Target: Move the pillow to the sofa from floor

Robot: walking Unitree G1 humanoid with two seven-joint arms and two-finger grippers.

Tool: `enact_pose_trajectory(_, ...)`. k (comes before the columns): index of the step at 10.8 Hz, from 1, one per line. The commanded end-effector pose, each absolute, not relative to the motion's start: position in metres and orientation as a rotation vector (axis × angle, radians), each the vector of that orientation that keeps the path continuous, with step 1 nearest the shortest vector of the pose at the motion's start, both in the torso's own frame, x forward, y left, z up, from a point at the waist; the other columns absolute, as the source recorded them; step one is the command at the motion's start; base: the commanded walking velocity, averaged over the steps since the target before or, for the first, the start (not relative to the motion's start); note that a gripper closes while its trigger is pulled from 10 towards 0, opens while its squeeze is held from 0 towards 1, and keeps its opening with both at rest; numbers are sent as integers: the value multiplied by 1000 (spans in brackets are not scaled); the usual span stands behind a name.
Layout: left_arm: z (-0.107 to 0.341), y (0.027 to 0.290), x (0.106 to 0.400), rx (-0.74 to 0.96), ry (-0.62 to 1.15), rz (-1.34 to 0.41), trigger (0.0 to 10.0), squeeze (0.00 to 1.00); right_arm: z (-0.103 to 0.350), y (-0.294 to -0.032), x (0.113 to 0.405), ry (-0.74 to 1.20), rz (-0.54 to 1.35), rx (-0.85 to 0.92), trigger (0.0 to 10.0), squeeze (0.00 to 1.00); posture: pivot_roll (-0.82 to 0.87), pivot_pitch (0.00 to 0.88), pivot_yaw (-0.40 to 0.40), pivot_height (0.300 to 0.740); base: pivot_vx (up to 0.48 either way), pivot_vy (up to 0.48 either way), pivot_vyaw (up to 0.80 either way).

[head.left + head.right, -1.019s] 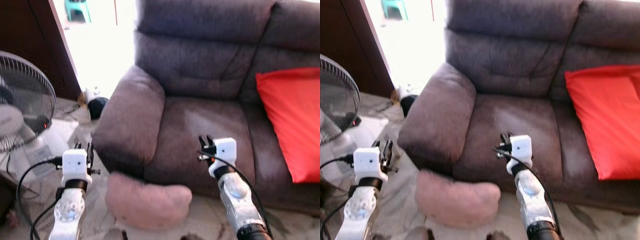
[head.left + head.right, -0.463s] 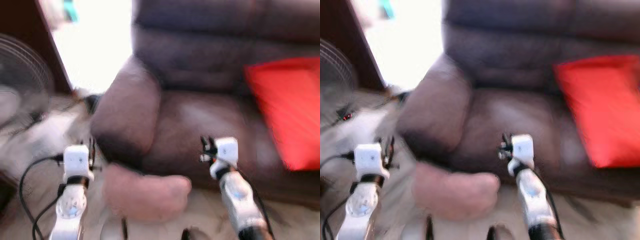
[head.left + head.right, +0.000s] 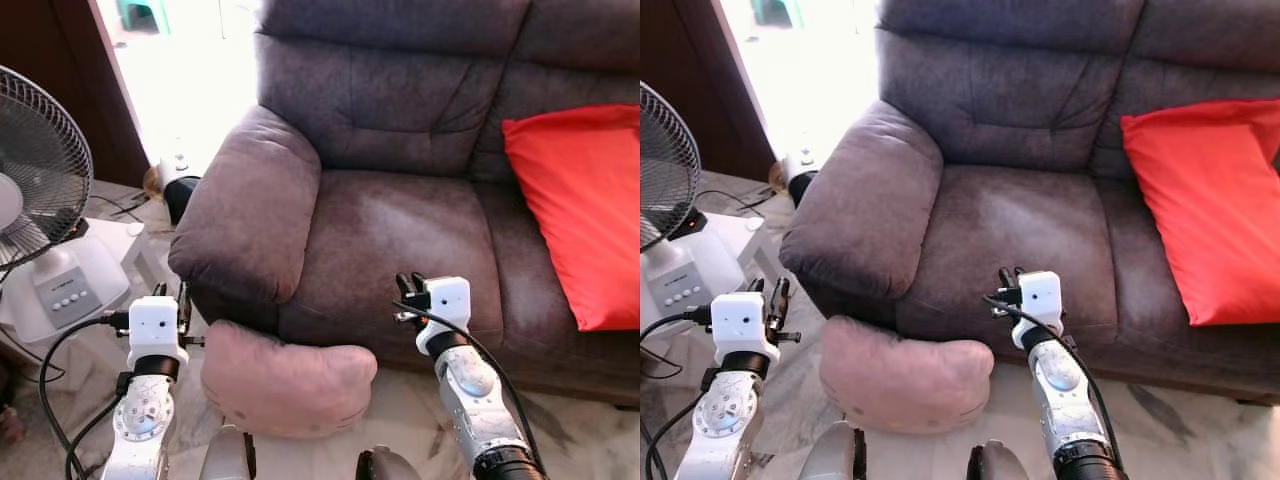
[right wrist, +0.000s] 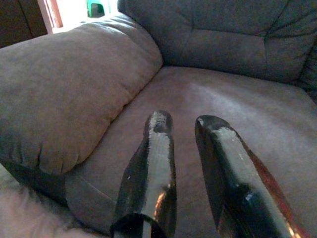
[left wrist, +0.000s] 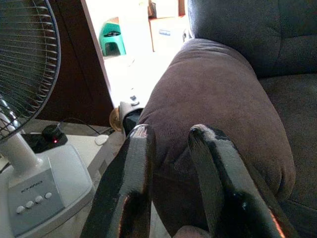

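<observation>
From the left eye view, a pink pillow [image 3: 288,378] lies on the floor [image 3: 560,440], touching the front of the dark grey sofa [image 3: 400,230] below its left armrest [image 3: 250,205]. The left gripper [image 3: 170,303] is up in the air just left of the pillow, and the right gripper [image 3: 410,293] is up in front of the sofa seat, to the right of the pillow. A red cushion [image 3: 580,210] leans on the right side of the sofa. A white fan [image 3: 45,215] stands at the far left.

From the left wrist view, the two black fingers [image 5: 131,188] have a small gap between them and hold nothing. The armrest [image 5: 223,99] is past them, and the fan [image 5: 25,99] is off to the side.

From the right wrist view, the fingers [image 4: 151,173] also have a small gap and hold nothing. The sofa seat [image 4: 247,124] is under them.
</observation>
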State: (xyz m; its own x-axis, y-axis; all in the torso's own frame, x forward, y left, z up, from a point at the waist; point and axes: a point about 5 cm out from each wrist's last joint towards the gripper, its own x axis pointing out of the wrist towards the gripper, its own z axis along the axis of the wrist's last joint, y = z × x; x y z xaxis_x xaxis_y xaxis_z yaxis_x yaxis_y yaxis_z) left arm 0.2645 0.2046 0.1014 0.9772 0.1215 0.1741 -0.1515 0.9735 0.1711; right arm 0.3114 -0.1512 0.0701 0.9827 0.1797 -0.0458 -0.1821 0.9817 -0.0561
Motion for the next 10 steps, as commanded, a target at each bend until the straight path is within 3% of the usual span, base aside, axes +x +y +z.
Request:
enact_pose_trajectory(1,99,203,264,188,-146,129,10000,0,67,-151,310,61,182,-53,10000,0,111,134,-52,610,0,0,0)
enact_pose_trajectory(5,99,201,265,188,-148,126,10000,0,67,-151,310,60,185,-54,10000,0,110,131,-52,536,0,0,0)
enact_pose_trajectory(10,99,200,266,189,-147,121,10000,0,67,-151,310,54,189,-57,10000,0,111,130,-52,532,0,0,0)
